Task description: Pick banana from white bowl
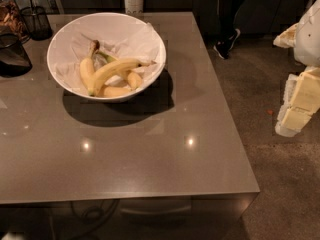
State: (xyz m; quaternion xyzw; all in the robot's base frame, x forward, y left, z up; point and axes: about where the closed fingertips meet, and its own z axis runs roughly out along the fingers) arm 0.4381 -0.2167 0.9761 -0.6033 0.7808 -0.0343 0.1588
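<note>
Bench (150, 159) nearest. The banana (115, 68) tops the pile in the white bowl (50, 64), so it looks reachable. My fingers (299, 101) hang off the right edge, wide apart.

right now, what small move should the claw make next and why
Probably swing the claw left, over the table, toward the white bowl: it hangs beyond the table's right edge, above the floor, while the banana lies atop shorter bananas in that bowl at the far left.
</note>
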